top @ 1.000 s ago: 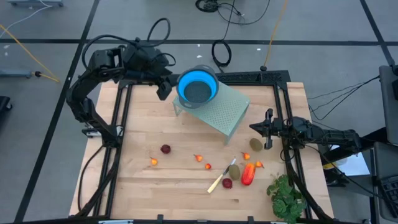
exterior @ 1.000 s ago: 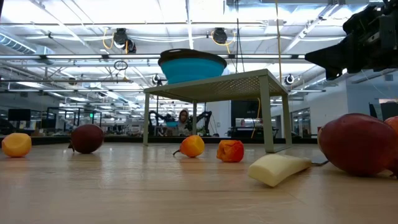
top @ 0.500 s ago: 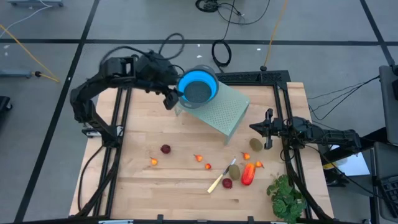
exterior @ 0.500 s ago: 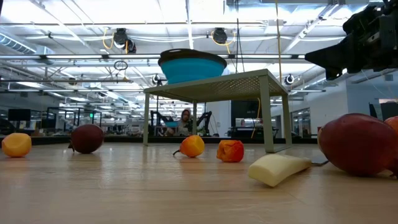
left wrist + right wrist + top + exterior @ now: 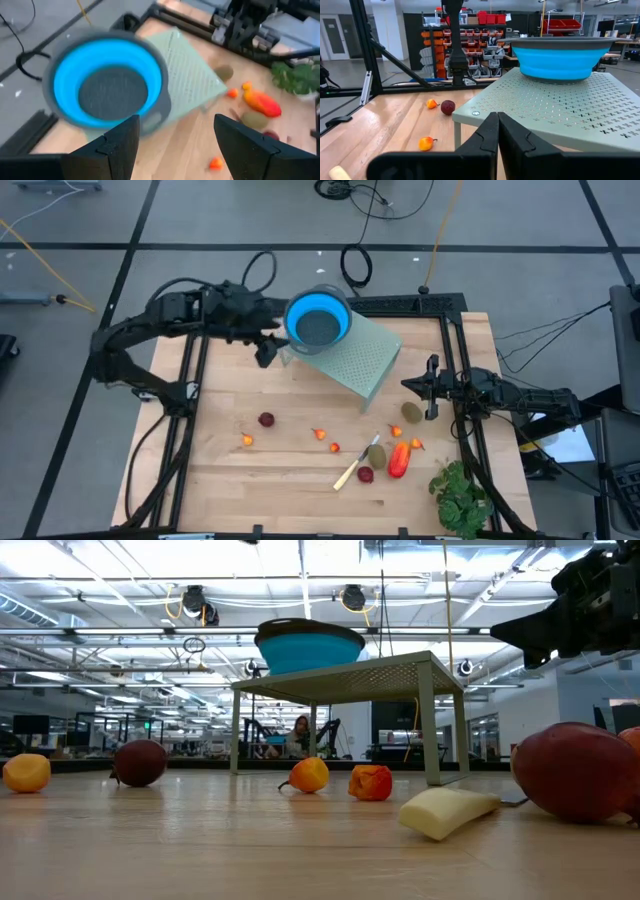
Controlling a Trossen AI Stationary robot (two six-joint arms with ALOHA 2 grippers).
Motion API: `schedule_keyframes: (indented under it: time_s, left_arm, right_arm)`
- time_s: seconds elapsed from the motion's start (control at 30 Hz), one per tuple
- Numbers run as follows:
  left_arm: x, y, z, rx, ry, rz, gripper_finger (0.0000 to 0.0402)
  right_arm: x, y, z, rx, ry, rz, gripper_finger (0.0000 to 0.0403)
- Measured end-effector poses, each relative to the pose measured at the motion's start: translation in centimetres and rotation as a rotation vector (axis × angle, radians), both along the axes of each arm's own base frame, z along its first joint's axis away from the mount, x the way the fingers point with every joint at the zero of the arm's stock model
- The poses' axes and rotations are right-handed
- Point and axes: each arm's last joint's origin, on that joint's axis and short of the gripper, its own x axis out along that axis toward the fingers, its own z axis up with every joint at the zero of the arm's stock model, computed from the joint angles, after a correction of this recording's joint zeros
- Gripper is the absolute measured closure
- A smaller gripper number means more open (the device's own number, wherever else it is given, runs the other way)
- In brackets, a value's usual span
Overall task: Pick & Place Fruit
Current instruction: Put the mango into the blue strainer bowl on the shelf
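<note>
Fruit (image 5: 399, 459) is lying scattered on the near half of the table (image 5: 290, 480), well apart from the left gripper (image 5: 268, 348), which is hanging spread wide beside the blue bowl (image 5: 318, 318); right gripper (image 5: 432, 388), fingers pressed together, is sitting just beside one brownish-green oval (image 5: 411, 412).

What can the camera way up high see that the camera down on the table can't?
Only the high view shows the leafy green bunch, both kiwis, and the left end effector, open beside the blue bowl. Only the low view shows the room behind, with a person. Both show the bowl on the green stand and the knife handle.
</note>
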Motion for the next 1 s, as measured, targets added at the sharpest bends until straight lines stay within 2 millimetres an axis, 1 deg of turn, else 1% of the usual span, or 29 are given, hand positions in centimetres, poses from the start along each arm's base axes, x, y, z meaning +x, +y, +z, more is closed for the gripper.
schedule_keyframes:
  time_s: [0.07, 0.13, 0.23, 0.47, 0.6, 0.73, 1.0]
  left_arm:
    - [-0.5, -0.4, -0.3, 0.001, -0.045, -0.008, 0.0144]
    - [-1.4, -0.7, -0.9, 0.0, -0.042, -0.015, 0.0144]
    - [-2.2, -1.3, -1.2, 0.006, -0.082, -0.033, 0.0144]
    - [-4.3, -2.1, -2.2, 0.019, -0.098, -0.067, 0.0144]
    - [-5.2, -2.4, -2.7, 0.05, -0.157, -0.091, 0.0144]
    - [-6.3, -2.5, -3.8, 0.048, -0.198, -0.111, 0.0144]
    - [-8.5, -2.9, -6.9, 0.001, -0.242, -0.145, 0.0144]
  right_arm:
    - [0.0, 0.0, 0.0, 0.0, -0.002, 0.0, 0.0403]
    - [0.0, 0.0, 0.0, 0.0, -0.002, 0.0, 0.0403]
    - [0.0, 0.0, 0.1, 0.0, -0.009, -0.001, 0.0403]
    - [0.0, 0.0, 0.5, -0.002, -0.047, 0.0, 0.0403]
    - [0.0, 0.0, 0.5, 0.064, -0.055, 0.004, 0.0403]
    - [0.0, 0.0, 0.5, 0.145, -0.064, 0.01, 0.0403]
    - [0.0, 0.0, 0.5, 0.16, -0.066, 0.012, 0.0403]
